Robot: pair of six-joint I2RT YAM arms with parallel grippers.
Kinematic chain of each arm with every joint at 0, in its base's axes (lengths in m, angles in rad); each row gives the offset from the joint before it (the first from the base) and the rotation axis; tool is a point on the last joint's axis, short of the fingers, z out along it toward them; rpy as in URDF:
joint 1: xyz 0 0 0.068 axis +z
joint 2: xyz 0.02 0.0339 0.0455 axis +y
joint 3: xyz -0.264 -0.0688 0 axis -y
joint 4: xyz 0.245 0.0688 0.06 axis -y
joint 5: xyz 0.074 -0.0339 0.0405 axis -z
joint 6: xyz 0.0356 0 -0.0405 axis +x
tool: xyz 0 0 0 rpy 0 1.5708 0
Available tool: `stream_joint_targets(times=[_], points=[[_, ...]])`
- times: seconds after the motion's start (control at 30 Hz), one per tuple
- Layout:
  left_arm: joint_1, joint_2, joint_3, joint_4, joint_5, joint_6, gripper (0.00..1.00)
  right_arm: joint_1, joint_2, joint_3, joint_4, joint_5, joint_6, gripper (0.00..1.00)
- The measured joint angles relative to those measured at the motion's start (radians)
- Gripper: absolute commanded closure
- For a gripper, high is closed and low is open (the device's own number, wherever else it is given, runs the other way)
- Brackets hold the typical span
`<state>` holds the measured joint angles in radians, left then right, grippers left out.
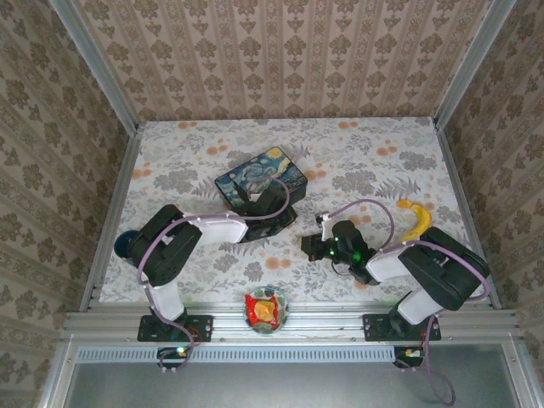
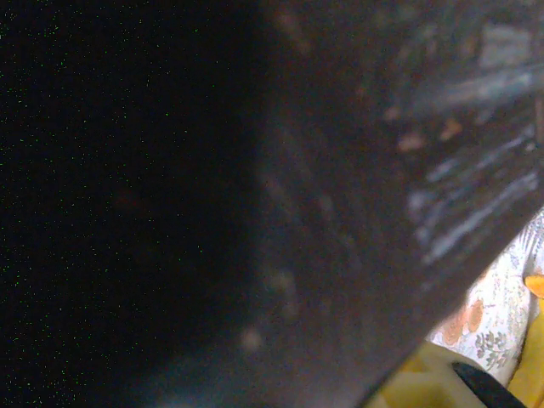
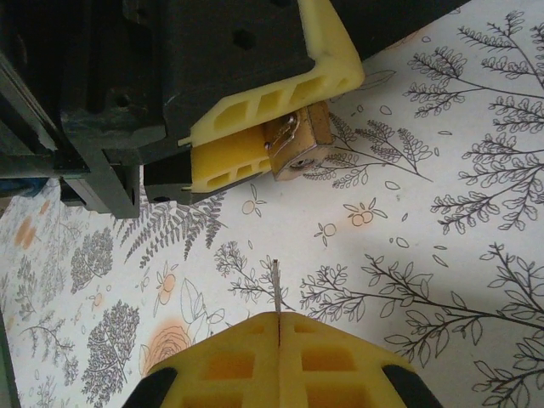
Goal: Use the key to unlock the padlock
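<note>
Near the middle of the floral-printed tablecloth (image 1: 382, 161), just in front of a rectangular tin painted with a swirling blue night sky (image 1: 259, 180), the two arms meet head-on. The left gripper (image 3: 287, 127) has its yellow plastic fingers (image 3: 280, 85) drawn in tight on a small brass-coloured padlock (image 3: 299, 144), which sits low over the cloth. Facing it, the right gripper (image 3: 279, 321) has its yellow pads pressed fully together, pinching a thin silver key (image 3: 276, 280) whose blade points toward the padlock but stands apart from it, with bare cloth between them. The left wrist view is mostly dark blur, with a sliver of cloth at its lower right corner. A yellow curved banana-like object (image 1: 416, 217) lies near the table's right edge.
</note>
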<state>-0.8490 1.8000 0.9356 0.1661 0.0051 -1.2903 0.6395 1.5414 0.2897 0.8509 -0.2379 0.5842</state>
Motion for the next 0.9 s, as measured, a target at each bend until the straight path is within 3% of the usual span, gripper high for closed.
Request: stream_joint_targets(times=[0.9], points=[[0.000,0.005,-0.019,0.059,0.000,-0.002,1.00,0.000,0.056,0.006,0.082,-0.010,0.042,1.00]])
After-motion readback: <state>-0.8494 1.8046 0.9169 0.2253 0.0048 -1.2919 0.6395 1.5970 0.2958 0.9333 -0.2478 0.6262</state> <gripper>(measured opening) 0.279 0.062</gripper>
